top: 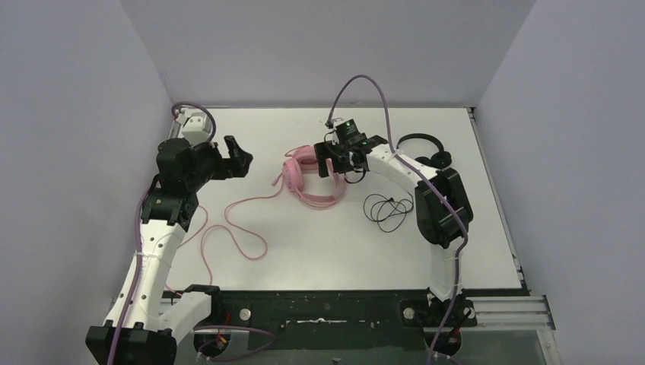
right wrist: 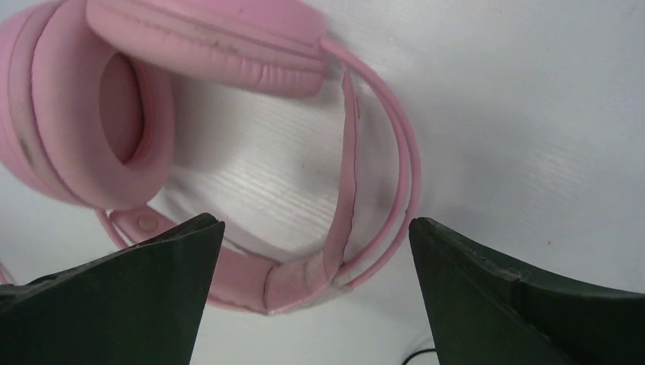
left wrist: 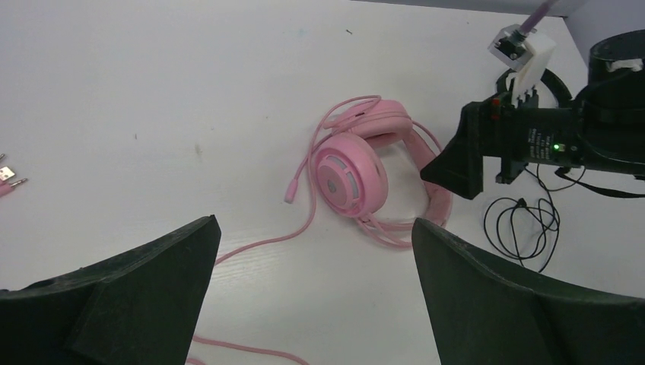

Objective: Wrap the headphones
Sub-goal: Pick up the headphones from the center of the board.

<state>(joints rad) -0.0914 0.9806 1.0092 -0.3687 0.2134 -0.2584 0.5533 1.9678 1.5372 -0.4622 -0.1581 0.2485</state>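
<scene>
right tool (right wrist: 316, 223) wide, low over pink headphones (left wrist: 351, 171) | left tool (left wrist: 316, 220) wide, raised

The right end effector (right wrist: 316, 222) stands with its jaws spread wide; its two dark fingers (right wrist: 129, 304) fill the lower left and lower right corners, and nothing is clamped between them; below them the pink headphones (right wrist: 304, 285) lie on the white bench (right wrist: 532, 114); one ear cup (right wrist: 84, 122) sits at the upper left, its oval cushion turned toward the camera; the other ear cup lies across the top edge; two slim rails (right wrist: 407, 167) curve down the right side beside a stitched inner strap (right wrist: 346, 175), meeting near the gap between the fingers; a sliver of thin black cable (right wrist: 417, 354) shows at the bottom edge.
</scene>
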